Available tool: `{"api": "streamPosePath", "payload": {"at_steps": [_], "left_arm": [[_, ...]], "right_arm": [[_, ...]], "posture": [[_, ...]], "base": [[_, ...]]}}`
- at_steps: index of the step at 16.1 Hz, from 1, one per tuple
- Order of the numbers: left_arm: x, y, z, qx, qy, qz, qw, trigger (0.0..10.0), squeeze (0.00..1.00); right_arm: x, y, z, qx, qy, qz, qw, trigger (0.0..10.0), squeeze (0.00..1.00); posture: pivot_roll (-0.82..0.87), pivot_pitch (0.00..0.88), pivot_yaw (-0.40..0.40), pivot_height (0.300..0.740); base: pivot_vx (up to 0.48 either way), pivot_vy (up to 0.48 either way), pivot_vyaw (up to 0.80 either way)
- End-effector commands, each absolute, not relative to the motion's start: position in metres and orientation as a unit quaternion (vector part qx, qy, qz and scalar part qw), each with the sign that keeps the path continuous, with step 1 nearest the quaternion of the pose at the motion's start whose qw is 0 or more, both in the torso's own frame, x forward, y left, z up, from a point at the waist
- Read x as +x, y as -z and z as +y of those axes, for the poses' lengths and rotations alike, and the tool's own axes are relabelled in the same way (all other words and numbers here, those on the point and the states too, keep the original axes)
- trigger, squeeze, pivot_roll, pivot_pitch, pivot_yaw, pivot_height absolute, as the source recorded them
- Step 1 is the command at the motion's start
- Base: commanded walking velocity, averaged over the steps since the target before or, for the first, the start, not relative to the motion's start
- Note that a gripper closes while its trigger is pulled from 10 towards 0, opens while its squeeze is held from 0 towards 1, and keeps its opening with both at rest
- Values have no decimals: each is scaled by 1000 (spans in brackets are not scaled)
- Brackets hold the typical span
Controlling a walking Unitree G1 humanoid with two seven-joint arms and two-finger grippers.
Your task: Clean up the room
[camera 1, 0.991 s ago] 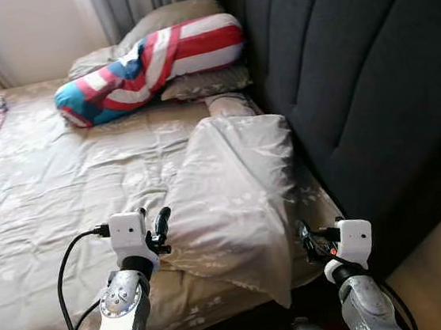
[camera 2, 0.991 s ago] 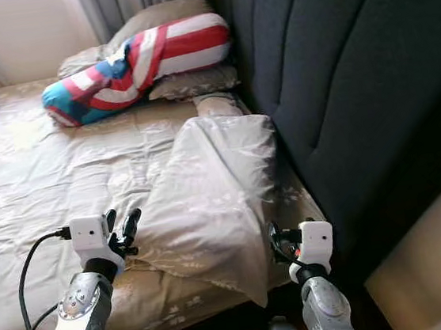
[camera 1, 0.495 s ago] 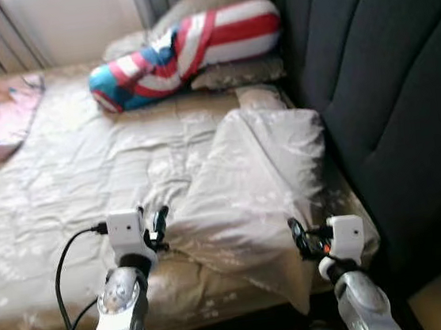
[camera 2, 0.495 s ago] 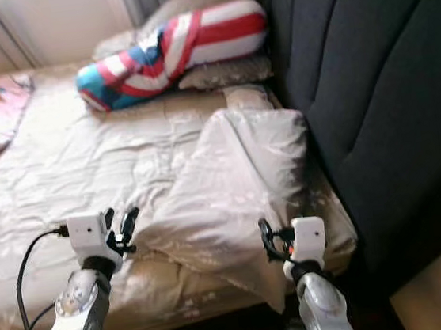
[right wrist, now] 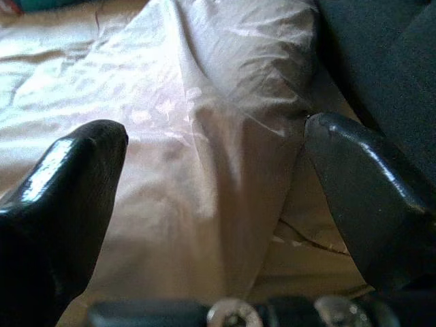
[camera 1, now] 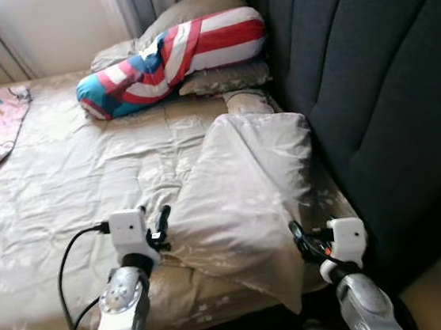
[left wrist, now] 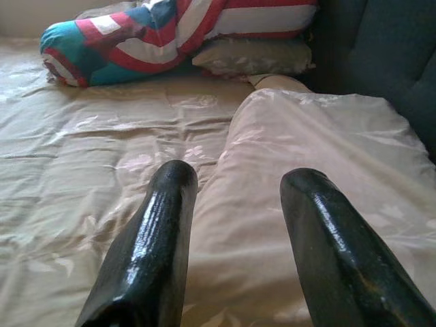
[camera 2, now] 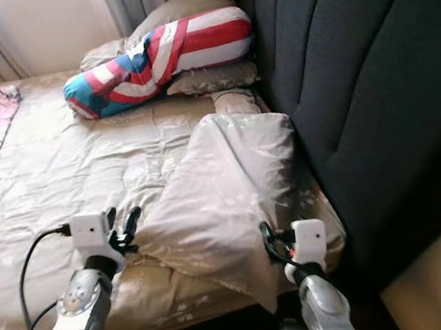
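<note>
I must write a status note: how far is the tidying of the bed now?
Nothing looks finished. In hand: both grippers, left and right, are open at the near corners of the beige pillow, not gripping. Left: the pillow lies slanted, the sheet is wrinkled, the striped bolster lies askew.

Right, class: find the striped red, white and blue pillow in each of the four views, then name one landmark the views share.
Left eye view: striped pillow at the top centre, beside the headboard.
Right eye view: top centre again.
Left wrist view: along the top edge, beyond the open fingers.
Right wrist view: only a teal scrap at the top corner, hard to confirm.
Shared landmark: the beige pillow near both grippers.
</note>
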State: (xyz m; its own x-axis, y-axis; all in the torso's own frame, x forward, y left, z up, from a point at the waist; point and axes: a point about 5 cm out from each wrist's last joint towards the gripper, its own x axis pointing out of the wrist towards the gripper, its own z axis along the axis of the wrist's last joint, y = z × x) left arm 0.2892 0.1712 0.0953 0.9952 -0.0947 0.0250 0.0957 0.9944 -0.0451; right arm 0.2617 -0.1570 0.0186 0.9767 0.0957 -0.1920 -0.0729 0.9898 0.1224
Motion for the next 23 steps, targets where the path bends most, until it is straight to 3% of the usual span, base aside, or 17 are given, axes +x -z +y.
{"api": "streamPosePath", "payload": {"at_steps": [1,11,19,23], "left_arm": [[288,-94,176,-20,41,-5,999,10000,0],[287,-93,175,-24,38,-9,999,10000,0],[285,-93,174,-25,40,-6,999,10000,0],[284,-94,176,-22,38,-8,999,10000,0]], "right_arm": [[264,-21,-152,53,-56,95,993,10000,0],[265,-15,-154,55,-48,116,991,10000,0],[270,0,-172,69,28,186,980,10000,0],[282,-10,-180,79,44,170,981,10000,0]], "posture": [[-46,53,-13,644],[-40,24,-25,644],[-34,31,-24,644],[-29,33,-23,644]], "base": [[266,0,800],[272,0,0],[0,0,0],[140,0,0]]}}
